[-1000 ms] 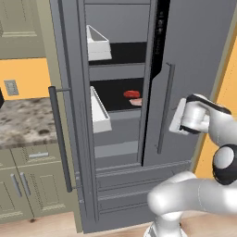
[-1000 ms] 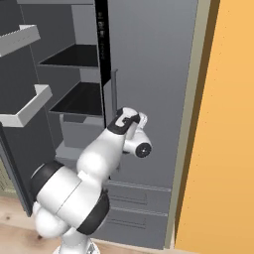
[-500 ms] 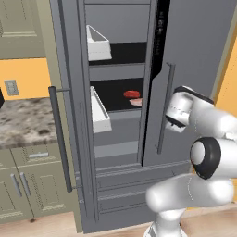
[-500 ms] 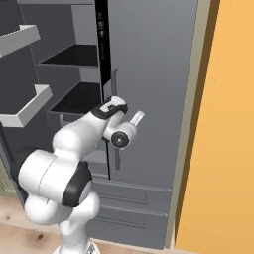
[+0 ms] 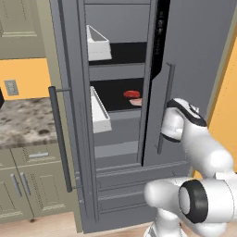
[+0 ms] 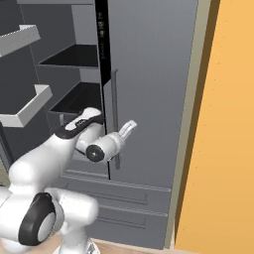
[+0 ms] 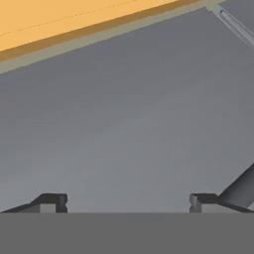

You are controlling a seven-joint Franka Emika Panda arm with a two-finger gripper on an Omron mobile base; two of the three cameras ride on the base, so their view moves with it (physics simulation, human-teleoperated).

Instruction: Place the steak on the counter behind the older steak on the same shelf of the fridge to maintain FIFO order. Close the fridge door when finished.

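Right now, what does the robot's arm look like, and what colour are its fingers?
The arm is smooth, shiny white and made of chubby rounded tubes. Its joints are dark rings, like the big black circle with a grey cap near the bottom. The gripper has two small dark grey fingertips with blocky, squared ends. No cables show.

You are looking at a home kitchen. A tall grey fridge (image 5: 185,55) stands open beside a granite table (image 5: 23,122) over beige cabinet drawers (image 5: 34,155), with orange walls (image 6: 223,124) around.
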